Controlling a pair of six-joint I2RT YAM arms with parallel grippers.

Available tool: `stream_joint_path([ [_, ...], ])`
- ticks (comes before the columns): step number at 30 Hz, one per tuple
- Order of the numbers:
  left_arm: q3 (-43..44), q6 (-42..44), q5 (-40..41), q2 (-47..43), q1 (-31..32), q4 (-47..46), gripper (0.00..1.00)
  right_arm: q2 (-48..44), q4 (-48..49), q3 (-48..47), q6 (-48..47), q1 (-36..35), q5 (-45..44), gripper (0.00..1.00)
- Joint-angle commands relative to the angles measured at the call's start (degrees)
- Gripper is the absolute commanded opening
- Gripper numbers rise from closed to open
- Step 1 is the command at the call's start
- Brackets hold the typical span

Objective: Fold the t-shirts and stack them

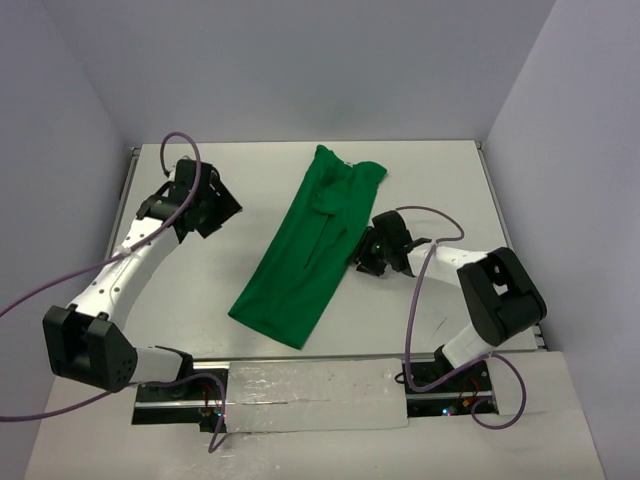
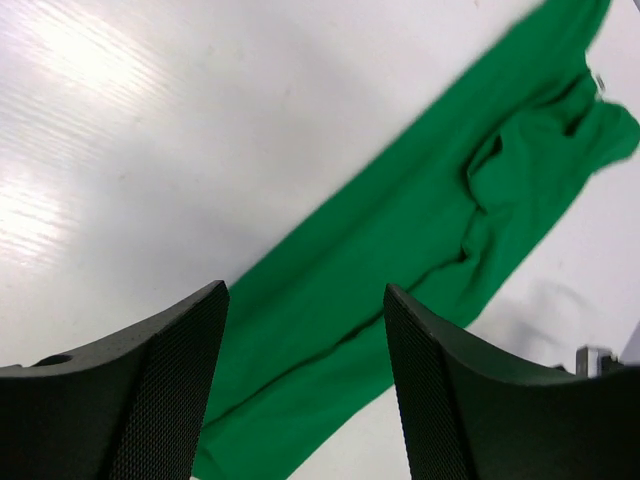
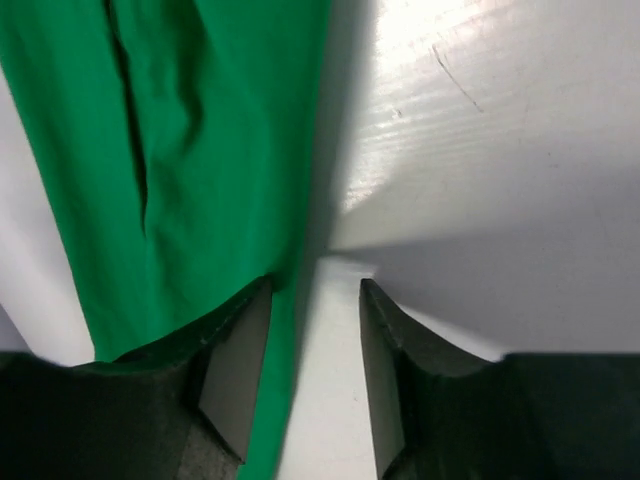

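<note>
T-shirt [image 1: 300, 255] lies folded lengthwise mid-frame; my right gripper [image 3: 315, 290] straddles its edge, jaws parted to grasp; left gripper [image 2: 303, 295] hovers released.

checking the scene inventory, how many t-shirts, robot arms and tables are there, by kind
green t-shirt: 1
robot arms: 2 (left arm, right arm)
white table: 1
total: 4
</note>
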State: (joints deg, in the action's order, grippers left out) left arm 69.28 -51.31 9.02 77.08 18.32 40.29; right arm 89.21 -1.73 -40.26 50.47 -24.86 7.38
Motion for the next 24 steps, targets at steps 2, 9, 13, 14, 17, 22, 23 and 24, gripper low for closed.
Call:
stream_joint_path([
  [2, 11.84, 7.52, -3.13, 15.32, 6.51, -6.17, 0.71, -5.08, 1.24, 0.15, -0.76, 1.87, -2.58, 0.62],
  [9, 39.36, 18.6, 4.14, 40.82, 9.71, -1.42, 0.84, -22.55, -7.26, 5.34, -4.27, 6.78, -4.25, 0.78],
  [13, 45.63, 25.03, -1.21, 48.11, 9.81, -6.14, 0.88, -30.53, -13.35, 4.46, -6.7, 8.19, -5.85, 0.79],
  [14, 47.38, 26.66, -2.44, 50.85, 9.9, -7.08, 0.88, -31.72, -14.43, 3.8, -7.1, 8.45, -6.03, 0.79],
  [17, 53.72, 30.22, -4.7, 56.91, 10.27, -6.44, 0.88, -34.11, -16.94, 2.31, -7.92, 8.89, -6.38, 0.8],
  [22, 56.54, 29.73, -4.46, 61.38, 9.7, -7.65, 0.85, -36.21, -17.38, 2.19, -8.37, 9.04, -5.96, 0.8],
  [23, 55.79, 28.7, -5.0, 61.36, 9.26, -8.6, 0.82, -35.82, -16.67, 2.57, -8.29, 9.04, -5.49, 0.79],
  [24, 54.77, 27.88, -5.89, 61.05, 8.92, -9.71, 0.79, -35.08, -15.8, 3.05, -8.15, 9.04, -4.81, 0.77],
])
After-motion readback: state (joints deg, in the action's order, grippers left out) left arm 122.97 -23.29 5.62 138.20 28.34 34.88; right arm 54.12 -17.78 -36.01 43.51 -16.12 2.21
